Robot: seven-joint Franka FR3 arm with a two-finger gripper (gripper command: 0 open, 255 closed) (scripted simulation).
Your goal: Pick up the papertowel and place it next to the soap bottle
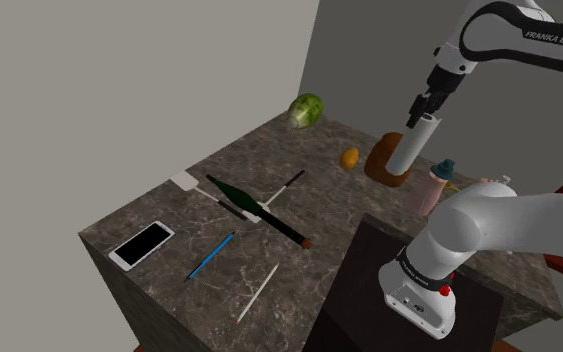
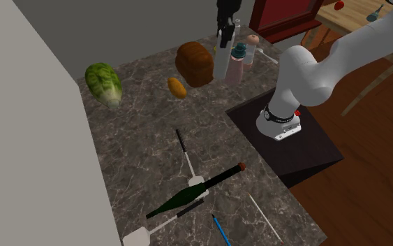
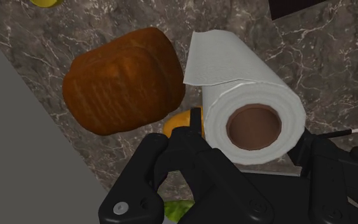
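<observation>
White paper towel roll (image 1: 409, 148), tilted, clasped by the hand (image 1: 424, 112), near pink, teal-capped soap bottle (image 1: 431, 187).

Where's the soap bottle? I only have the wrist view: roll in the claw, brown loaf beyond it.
Observer: In the shoulder view the soap bottle, pinkish with a teal cap, stands just to that view's right of the brown loaf.
Operator: How close is the roll to it?
Observer: In the second exterior view the paper towel roll, clasped in the claw, shows between loaf and bottle; it looks close to the bottle.
Operator: Anything else up that end?
Observer: A green lettuce head sits at the counter's far corner.
</observation>
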